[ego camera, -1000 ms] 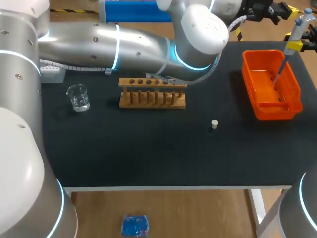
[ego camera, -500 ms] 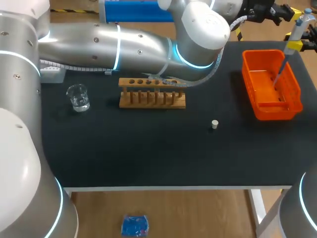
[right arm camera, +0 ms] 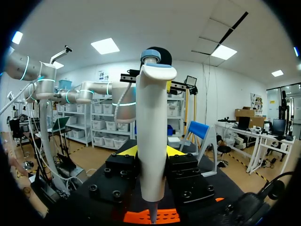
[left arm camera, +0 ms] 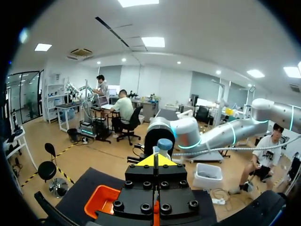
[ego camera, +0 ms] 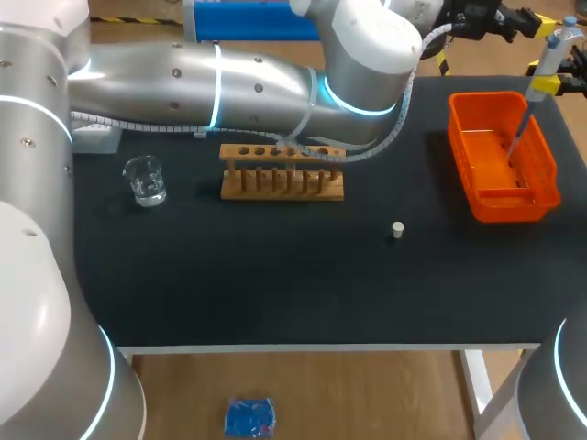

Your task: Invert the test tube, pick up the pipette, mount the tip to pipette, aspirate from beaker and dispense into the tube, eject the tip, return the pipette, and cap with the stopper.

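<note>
My right gripper (ego camera: 548, 84) (right arm camera: 151, 151) is shut on the white pipette (ego camera: 548, 53) (right arm camera: 153, 117), holding it upright over the orange basket (ego camera: 550, 179). The pipette's thin lower end hangs inside the basket. My left arm (ego camera: 367, 46) reaches across the back of the table, and its gripper (left arm camera: 155, 161) is shut on nothing, close to the pipette's blue top (left arm camera: 164, 143). The wooden tube rack (ego camera: 282, 183) stands mid-table, with a glass beaker (ego camera: 145, 179) to its left. A small pale stopper (ego camera: 397, 229) stands on the black mat in front of the rack, to its right.
A white tip box (ego camera: 96, 136) sits at the back left, partly under my left arm. In both wrist views the orange basket (left arm camera: 101, 200) (right arm camera: 150, 216) lies below the grippers. The table's front edge (ego camera: 321, 346) borders a wide bare strip of mat.
My left arm's elbow has drifted slightly up and back. The right gripper and the pipette have stayed where they were.
</note>
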`<action>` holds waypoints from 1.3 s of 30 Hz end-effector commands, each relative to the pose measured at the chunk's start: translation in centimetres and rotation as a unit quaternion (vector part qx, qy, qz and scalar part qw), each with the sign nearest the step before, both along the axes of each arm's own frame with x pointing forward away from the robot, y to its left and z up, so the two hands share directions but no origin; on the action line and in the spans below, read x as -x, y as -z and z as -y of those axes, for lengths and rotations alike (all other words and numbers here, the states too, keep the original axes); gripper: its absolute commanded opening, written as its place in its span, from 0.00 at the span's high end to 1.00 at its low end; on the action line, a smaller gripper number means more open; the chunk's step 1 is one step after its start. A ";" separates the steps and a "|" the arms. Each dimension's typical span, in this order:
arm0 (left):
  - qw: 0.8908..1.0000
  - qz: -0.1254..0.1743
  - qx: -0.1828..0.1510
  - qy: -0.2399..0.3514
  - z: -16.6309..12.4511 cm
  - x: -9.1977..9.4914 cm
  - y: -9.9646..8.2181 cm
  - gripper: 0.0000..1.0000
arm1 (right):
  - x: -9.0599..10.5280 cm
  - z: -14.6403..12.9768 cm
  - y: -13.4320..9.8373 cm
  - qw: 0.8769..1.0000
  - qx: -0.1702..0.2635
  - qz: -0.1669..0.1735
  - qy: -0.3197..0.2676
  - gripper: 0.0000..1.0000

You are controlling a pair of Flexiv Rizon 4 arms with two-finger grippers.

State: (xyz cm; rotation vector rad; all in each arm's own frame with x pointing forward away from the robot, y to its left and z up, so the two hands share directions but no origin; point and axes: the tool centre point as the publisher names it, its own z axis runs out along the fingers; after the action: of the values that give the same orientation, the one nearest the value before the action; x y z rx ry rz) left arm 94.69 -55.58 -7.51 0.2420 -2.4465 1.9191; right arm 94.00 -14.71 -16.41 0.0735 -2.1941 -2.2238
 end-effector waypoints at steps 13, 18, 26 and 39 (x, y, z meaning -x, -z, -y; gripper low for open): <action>1.000 0.006 0.018 -0.006 0.4 0.2 1.2 1.00 | -0.2 0.2 0.0 1.000 0.000 0.000 -0.003 1.00; 1.000 0.006 0.025 -0.008 0.4 0.3 1.4 1.00 | -0.2 0.2 0.0 1.000 0.000 0.000 -0.003 1.00; 1.000 0.012 0.020 -0.020 -0.4 0.5 0.4 1.00 | -0.2 0.2 0.0 1.000 0.000 0.000 -0.003 1.00; 0.999 0.035 0.022 -0.010 0.4 0.6 -1.5 1.00 | -0.2 0.2 0.0 1.000 0.000 0.000 -0.003 1.00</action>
State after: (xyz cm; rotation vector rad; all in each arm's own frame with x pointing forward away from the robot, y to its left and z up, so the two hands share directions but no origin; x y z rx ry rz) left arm 93.98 -55.65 -5.77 0.2066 -2.4615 2.0049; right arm 93.99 -14.72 -16.38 0.0745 -2.1935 -2.2242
